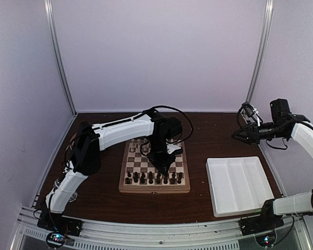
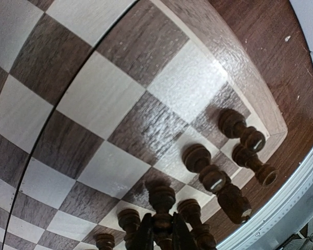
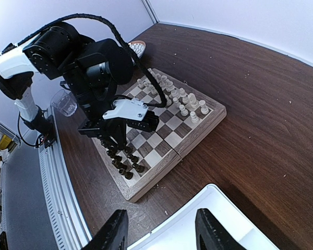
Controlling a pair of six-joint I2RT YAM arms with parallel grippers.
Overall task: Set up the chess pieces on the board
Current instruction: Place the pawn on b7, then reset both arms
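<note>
The board (image 1: 154, 190) lies at the table's middle, with cream-white chess pieces (image 1: 138, 146) on its far rows and dark brown pieces (image 1: 151, 178) along its near rows. My left gripper (image 1: 161, 165) hangs over the near rows, shut on a dark piece (image 2: 161, 200) that stands upright just above or on a dark square. Other dark pieces (image 2: 214, 179) stand close around it. My right gripper (image 1: 249, 126) is raised to the right of the board, open and empty. Its view shows the board (image 3: 169, 139) and both sets of pieces (image 3: 180, 96) from afar.
A white divided tray (image 1: 215, 187) sits to the right of the board, and its corner (image 3: 235, 229) shows under my right fingers (image 3: 115, 232). A drinking glass (image 3: 68, 104) stands by the left arm's base. Pale walls close in the table.
</note>
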